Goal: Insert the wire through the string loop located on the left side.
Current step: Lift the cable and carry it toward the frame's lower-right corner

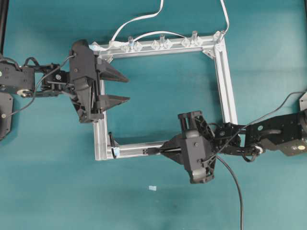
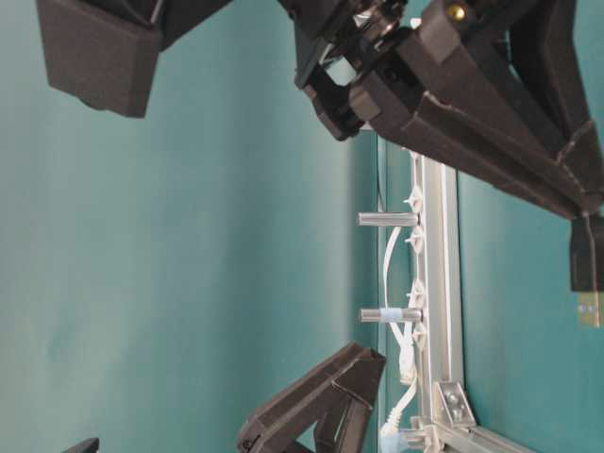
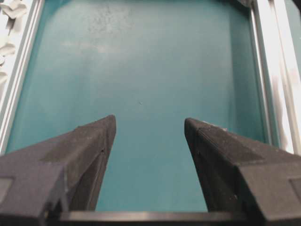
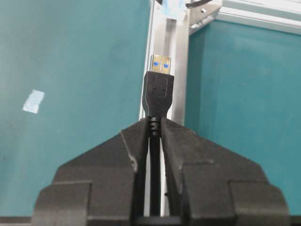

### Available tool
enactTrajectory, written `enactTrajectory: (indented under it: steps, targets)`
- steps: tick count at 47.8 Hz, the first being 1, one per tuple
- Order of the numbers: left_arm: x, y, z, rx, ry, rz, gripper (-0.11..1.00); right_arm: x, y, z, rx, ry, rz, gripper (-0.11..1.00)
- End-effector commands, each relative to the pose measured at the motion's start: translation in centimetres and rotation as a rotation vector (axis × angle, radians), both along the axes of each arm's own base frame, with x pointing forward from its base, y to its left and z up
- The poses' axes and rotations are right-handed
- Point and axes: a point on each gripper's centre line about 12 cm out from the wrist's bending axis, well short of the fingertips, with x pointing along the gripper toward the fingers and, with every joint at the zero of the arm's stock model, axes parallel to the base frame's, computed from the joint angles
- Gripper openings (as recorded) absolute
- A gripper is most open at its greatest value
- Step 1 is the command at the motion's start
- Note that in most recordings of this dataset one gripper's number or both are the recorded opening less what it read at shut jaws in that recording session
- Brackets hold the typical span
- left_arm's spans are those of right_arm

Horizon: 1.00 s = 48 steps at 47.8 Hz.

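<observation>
A teal table surface (image 1: pixel 153 206) is shown evenly lit; a small pale scrap (image 1: pixel 152 188) is seen lying on it.

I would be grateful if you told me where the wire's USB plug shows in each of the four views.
Overhead: the wire's plug, low centre, over the frame's bottom bar, in the right gripper.
Table-level: at the right edge, silvery tip downward.
Left wrist: not in view.
Right wrist: centre, sticking out beyond the closed jaws.
Shared landmark: the aluminium frame.

lab bench: teal mat (image 1: pixel 158 206), aluminium frame (image 1: pixel 229 86)
</observation>
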Motion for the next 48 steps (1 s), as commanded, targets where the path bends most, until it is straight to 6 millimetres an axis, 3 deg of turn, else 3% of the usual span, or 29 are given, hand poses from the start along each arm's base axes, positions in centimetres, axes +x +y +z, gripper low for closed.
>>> enactTrajectory:
  steps: [1, 48]
  targets:
    - [0.2, -0.4, 1.0, 0.007, -0.030, -0.016, 0.67, 0.3, -0.3, 1.6, 0.006, -0.040, -0.003, 0.11]
    - [0.1, -0.7, 0.9, 0.008, -0.025, -0.026, 0.67, 0.4, -1.5, 1.4, -0.021, -0.038, -0.011, 0.11]
